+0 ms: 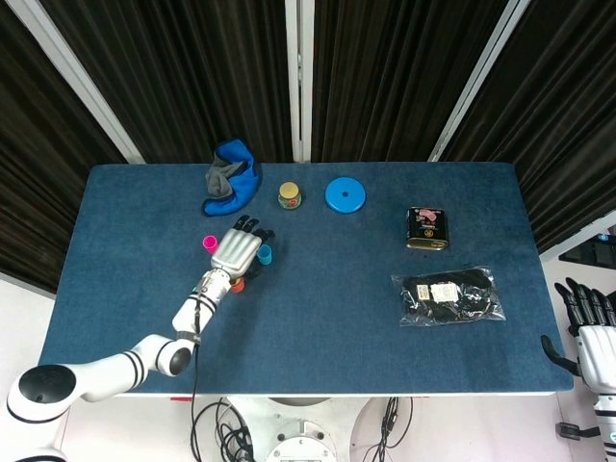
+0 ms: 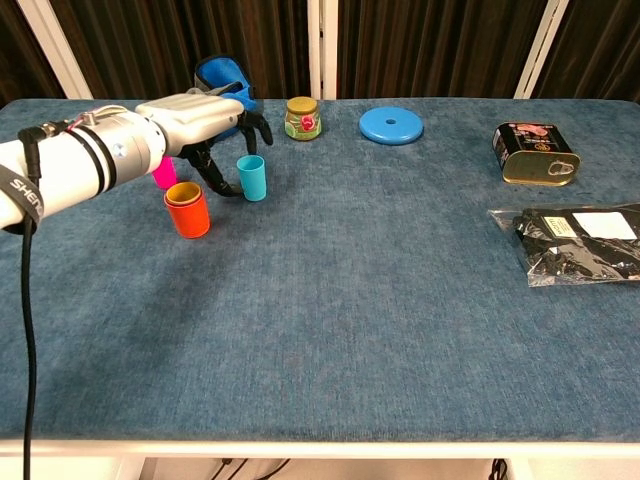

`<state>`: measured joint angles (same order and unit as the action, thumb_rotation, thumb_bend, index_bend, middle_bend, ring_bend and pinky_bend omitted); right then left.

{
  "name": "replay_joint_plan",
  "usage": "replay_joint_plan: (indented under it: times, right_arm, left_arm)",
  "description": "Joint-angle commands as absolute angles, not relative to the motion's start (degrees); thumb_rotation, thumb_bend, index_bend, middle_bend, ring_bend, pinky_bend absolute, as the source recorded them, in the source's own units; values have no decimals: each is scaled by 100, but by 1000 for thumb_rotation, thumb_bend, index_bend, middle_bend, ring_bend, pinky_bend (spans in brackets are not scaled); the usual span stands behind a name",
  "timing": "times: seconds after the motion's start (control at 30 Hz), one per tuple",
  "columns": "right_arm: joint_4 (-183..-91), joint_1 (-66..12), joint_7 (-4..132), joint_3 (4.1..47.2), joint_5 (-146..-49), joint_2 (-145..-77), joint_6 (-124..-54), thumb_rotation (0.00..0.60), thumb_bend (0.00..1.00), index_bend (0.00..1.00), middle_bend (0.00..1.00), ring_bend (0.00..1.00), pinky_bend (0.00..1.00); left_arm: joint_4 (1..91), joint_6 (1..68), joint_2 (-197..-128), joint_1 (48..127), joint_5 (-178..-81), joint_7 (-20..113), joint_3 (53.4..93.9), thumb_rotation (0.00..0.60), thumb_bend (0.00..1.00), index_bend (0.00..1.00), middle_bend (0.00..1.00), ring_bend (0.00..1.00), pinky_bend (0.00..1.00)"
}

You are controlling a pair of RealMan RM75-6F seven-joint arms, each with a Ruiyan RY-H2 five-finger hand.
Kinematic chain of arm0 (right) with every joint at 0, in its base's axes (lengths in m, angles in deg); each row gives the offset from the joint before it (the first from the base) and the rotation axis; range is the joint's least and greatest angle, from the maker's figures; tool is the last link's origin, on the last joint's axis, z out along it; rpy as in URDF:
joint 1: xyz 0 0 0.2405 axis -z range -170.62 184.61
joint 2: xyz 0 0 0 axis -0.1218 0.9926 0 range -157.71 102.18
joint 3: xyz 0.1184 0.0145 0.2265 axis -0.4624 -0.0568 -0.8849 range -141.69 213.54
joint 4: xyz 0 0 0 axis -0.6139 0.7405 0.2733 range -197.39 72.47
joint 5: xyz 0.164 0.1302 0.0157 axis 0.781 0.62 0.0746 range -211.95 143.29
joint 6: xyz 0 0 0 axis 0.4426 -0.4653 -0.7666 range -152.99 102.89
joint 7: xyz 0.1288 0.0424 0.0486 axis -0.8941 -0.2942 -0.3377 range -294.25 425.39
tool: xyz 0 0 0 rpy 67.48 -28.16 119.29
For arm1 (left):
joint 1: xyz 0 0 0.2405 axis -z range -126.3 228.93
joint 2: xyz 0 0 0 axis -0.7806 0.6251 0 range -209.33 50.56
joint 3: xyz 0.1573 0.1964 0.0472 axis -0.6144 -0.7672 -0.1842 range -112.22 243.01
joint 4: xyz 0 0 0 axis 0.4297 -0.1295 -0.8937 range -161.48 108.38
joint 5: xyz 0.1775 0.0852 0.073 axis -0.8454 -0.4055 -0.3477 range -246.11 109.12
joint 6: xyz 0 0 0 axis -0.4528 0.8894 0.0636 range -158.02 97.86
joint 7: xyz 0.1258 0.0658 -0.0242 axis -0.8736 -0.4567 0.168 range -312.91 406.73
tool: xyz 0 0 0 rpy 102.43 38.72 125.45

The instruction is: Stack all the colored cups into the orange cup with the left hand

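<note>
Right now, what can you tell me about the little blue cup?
The small blue cup is a plain, light blue tumbler that looks like plastic, narrowing toward its base. It stands upright with its open mouth up on the blue table, just right of the orange cup. The left hand hovers close beside and above it, fingers spread; whether a finger touches it cannot be told.

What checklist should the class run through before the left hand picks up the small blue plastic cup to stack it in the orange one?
1. Small blue plastic cup upright and free: ok.
2. Left hand near the blue cup, fingers apart: ok; contact: cannot tell.
3. Orange plastic cup upright, mouth open, with a yellow cup already nested inside: ok.
4. Pink plastic cup not yet stacked; chest view mostly hidden behind the hand: not ok.
5. Right hand off the table edge: ok.
</note>
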<state>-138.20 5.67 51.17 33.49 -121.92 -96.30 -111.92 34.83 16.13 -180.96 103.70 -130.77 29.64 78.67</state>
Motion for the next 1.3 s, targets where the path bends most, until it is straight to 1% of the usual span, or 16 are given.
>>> replay_joint_plan:
  times: [0.03,0.23,0.73,0.9,1.1,1.3]
  right_arm:
    - [-13802,562,5105,3348,-12178,-9633,-11171,600,289,0,0,0,0]
    - [-13795,549,5100,3350,-12195,-9639,-11166,600,289,0,0,0,0]
    - [-13800,525,5117,3342,-12156,-9623,-11099,600,290,0,0,0,0]
    - [-13815,520,5131,3336,-12144,-9613,-11091,600,290,0,0,0,0]
    - [-13808,517,5130,3334,-12120,-9614,-11066,600,290,0,0,0,0]
    - [-13789,522,5110,3328,-12101,-9625,-11065,600,289,0,0,0,0]
  left_arm:
    - [3388,1668,-18151,10363,-13096,2973,7848,600,247,280,322,92,96]
    - [3208,1704,-18266,10370,-13126,3018,7843,600,258,335,358,119,119]
    - [2894,1603,-18404,10498,-13234,3231,7919,600,269,378,412,165,124]
    - [2774,1546,-18455,10527,-13242,3283,7924,600,289,399,436,180,126]
    - [2669,1580,-18506,10533,-13272,3306,7929,600,318,460,493,217,141]
    - [2798,1661,-18442,10513,-13320,3289,7936,600,337,489,518,236,147]
